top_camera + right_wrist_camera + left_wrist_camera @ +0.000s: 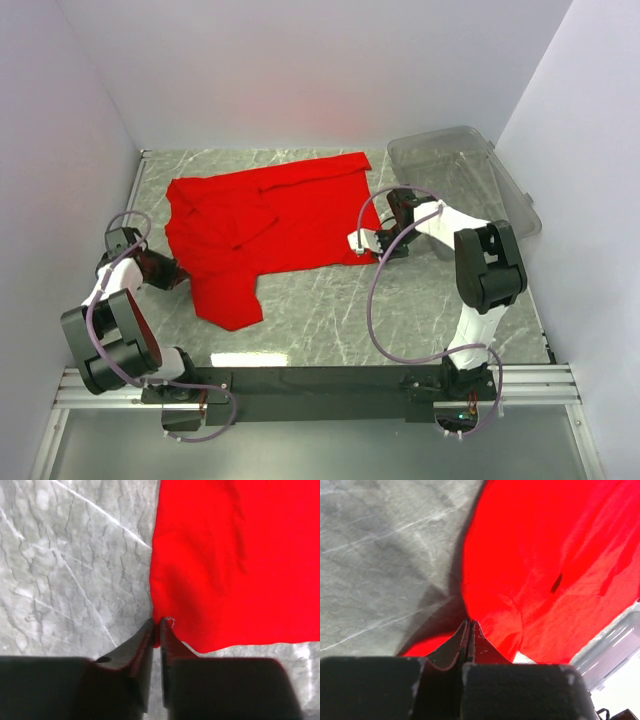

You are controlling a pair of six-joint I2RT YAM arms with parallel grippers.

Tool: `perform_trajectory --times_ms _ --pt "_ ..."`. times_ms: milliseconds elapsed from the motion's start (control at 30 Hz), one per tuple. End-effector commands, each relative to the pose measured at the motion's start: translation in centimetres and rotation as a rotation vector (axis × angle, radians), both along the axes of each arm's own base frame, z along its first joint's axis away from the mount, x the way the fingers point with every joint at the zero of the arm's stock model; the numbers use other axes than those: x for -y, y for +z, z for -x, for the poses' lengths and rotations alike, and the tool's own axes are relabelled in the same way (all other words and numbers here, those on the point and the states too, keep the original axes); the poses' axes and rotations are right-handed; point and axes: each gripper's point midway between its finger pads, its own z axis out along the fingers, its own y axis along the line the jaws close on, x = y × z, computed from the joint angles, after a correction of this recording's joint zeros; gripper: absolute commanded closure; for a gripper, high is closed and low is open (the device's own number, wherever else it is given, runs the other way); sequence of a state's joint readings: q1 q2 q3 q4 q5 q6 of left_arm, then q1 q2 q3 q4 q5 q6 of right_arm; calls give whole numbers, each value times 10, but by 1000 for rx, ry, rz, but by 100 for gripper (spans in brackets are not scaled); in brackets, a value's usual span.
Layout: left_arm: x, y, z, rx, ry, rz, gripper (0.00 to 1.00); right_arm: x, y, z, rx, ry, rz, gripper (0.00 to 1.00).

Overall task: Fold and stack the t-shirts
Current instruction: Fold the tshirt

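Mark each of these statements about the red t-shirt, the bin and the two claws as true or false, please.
1. A clear bin stands at the far right, beside the t-shirt. True.
2. The t-shirt is folded into a small neat square. False: it lies mostly spread out and wrinkled on the table.
3. The right claw pinches a corner of the t-shirt. True.
4. The left claw stands wide open above the bin. False: it is shut on the t-shirt's cloth at the shirt's left side.
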State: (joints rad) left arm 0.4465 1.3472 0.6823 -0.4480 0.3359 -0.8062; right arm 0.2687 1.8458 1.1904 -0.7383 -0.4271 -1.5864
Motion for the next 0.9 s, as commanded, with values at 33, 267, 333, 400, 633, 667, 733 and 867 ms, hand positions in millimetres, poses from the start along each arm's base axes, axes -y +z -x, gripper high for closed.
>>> perform_trajectory --times_ms 33,267,333,400,633,667,733,867 --pt "-6 31 -13 84 -8 -24 99 -5 8 -11 26 -21 -11 91" --pt "-7 46 -11 119 -10 -33 99 -5 52 -28 42 -187 -168 100" --pt "-9 50 -10 127 -7 -38 99 -1 64 -35 37 -234 -206 100" --pt "-11 55 -10 132 -7 -42 99 4 73 -41 49 -267 -231 100" --pt "-18 70 -16 173 9 -35 99 2 88 -53 52 -335 -299 100" --pt "-18 74 -18 182 8 -33 99 1 89 -55 48 -346 -317 100" --pt "-17 78 -21 195 3 -20 99 -1 98 -65 54 -386 -348 100" --pt "-18 91 -31 233 -11 -8 99 -3 113 -87 73 -454 -400 100"
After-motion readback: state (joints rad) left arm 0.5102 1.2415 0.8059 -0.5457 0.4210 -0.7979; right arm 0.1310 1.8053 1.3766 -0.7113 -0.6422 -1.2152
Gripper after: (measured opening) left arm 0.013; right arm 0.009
